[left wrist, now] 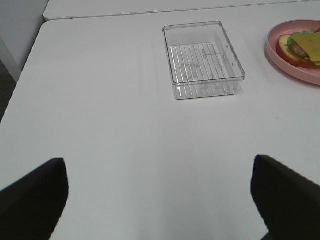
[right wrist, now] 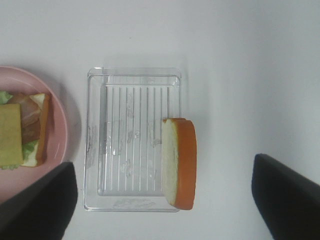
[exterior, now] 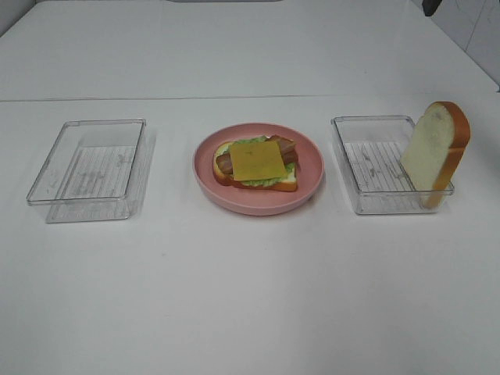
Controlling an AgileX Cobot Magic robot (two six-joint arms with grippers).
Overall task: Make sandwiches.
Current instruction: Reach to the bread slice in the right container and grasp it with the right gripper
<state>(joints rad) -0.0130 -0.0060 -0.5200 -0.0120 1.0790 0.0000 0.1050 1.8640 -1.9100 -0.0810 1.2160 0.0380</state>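
An open sandwich (exterior: 256, 162) lies on the round pink plate (exterior: 258, 205) in the middle of the table: a bread slice, green lettuce, brown bacon and a yellow cheese square on top. A second white bread slice (exterior: 436, 152) with tan crust stands on edge, leaning at the right side of the right clear tray (exterior: 375, 195). In the right wrist view the slice (right wrist: 180, 162) lies below my open, empty right gripper (right wrist: 164, 200), with the sandwich (right wrist: 22, 135) to one side. My left gripper (left wrist: 160, 200) is open and empty, well short of the left tray (left wrist: 205, 90). Only the tip of my right gripper shows at the top right edge of the exterior view.
The left clear tray (exterior: 86, 168) holds nothing. In the left wrist view the plate's rim (left wrist: 280, 55) and part of the sandwich (left wrist: 302, 47) show beyond the tray. The white table's edge (left wrist: 30, 55) drops off on the left side of that view.
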